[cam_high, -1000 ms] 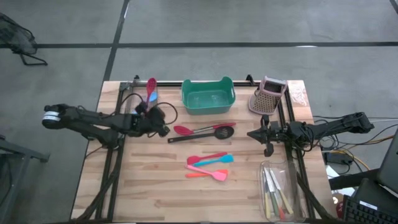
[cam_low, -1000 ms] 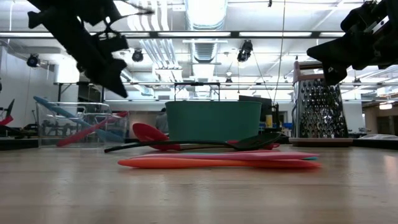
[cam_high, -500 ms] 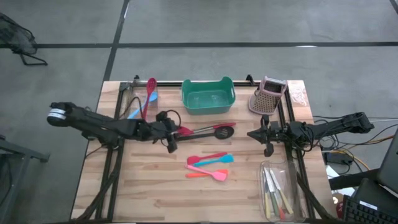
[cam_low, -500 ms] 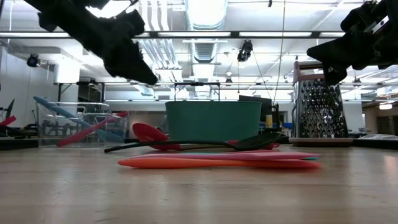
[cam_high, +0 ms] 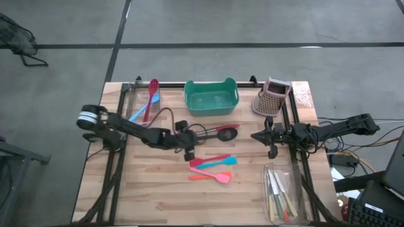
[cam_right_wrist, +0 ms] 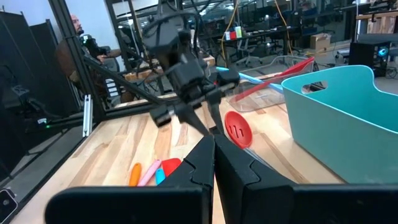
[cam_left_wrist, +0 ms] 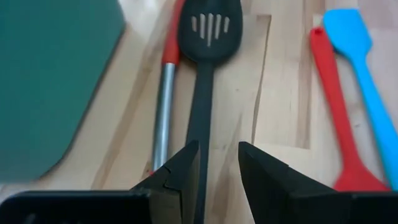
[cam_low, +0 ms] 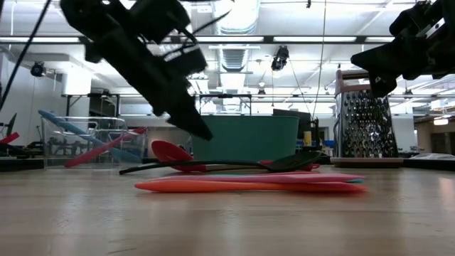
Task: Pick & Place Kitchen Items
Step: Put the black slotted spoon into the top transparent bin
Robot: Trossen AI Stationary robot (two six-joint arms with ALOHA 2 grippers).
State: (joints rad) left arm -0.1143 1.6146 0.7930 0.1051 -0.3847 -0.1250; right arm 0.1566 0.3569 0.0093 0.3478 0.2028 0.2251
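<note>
Straddling black slotted spoon (cam_left_wrist: 200, 93) — left gripper (cam_left_wrist: 219, 163) parted.

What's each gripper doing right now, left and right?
Left gripper: open, empty, fingers either side of the black slotted spoon handle.
Right gripper: shut, empty.

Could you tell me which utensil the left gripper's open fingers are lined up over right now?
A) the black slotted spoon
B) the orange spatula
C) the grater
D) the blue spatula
A: in the left wrist view the left gripper straddles the black slotted spoon's handle, fingers open.
</note>
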